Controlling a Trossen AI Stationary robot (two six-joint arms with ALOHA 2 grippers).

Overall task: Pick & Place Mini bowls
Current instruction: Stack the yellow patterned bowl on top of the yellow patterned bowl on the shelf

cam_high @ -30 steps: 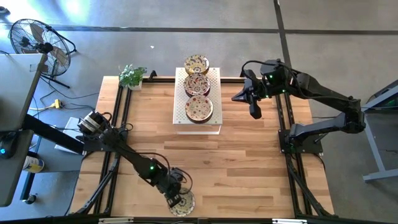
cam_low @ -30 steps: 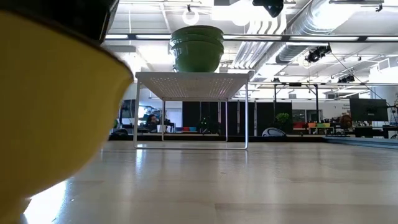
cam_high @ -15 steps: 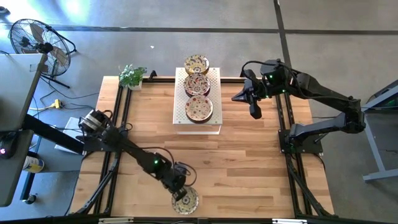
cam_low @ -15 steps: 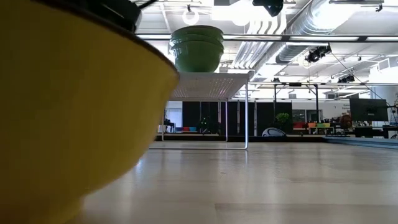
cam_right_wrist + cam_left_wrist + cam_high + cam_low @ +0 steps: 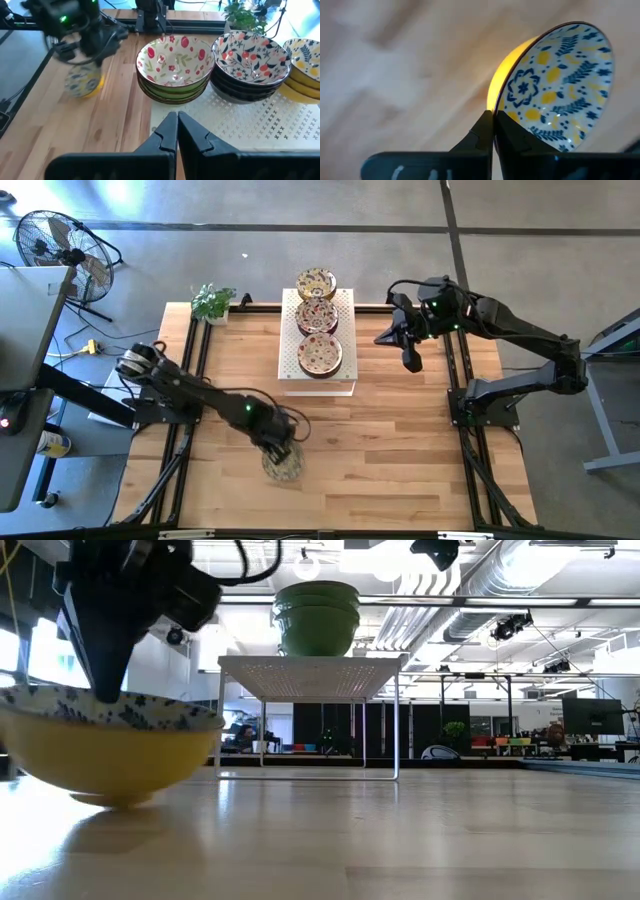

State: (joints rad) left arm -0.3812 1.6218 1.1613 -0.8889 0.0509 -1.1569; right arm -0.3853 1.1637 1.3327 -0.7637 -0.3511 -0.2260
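My left gripper point(image 5: 278, 450) is shut on a mini bowl point(image 5: 284, 466), yellow outside with a blue and yellow pattern inside, near the table's near-left part. In the low view the mini bowl point(image 5: 110, 745) sits just over the wood. Three stacks of mini bowls stand on the white perforated rack point(image 5: 345, 305): a green stack point(image 5: 175, 62), a dark floral stack point(image 5: 252, 57) and a yellow stack point(image 5: 306, 55). My right gripper point(image 5: 410, 362) hovers shut to the right of the rack, above table height, touching nothing. My left gripper point(image 5: 493, 117) pinches the mini bowl's rim point(image 5: 492, 102), one finger inside the bowl and one on its yellow outer wall. The fingers point(image 5: 100, 675) come from above, pointing down. The bowl stays near level, opening up; whether its foot point(image 5: 122, 800) touches the table I cannot tell.
The rack point(image 5: 310, 665) stands on thin legs at the table's far middle. A small green plant point(image 5: 212, 302) sits at the far-left corner. Black frame rails point(image 5: 190, 380) run along the left and right sides. Bare wood point(image 5: 400, 440) lies between the rack and the near edge.
My left gripper has carried the yellow mini bowl from the table's near edge toward the far side and slightly left, now shut on its rim. In the low view the bowl has shrunk from filling the picture's left side to a small bowl farther off.
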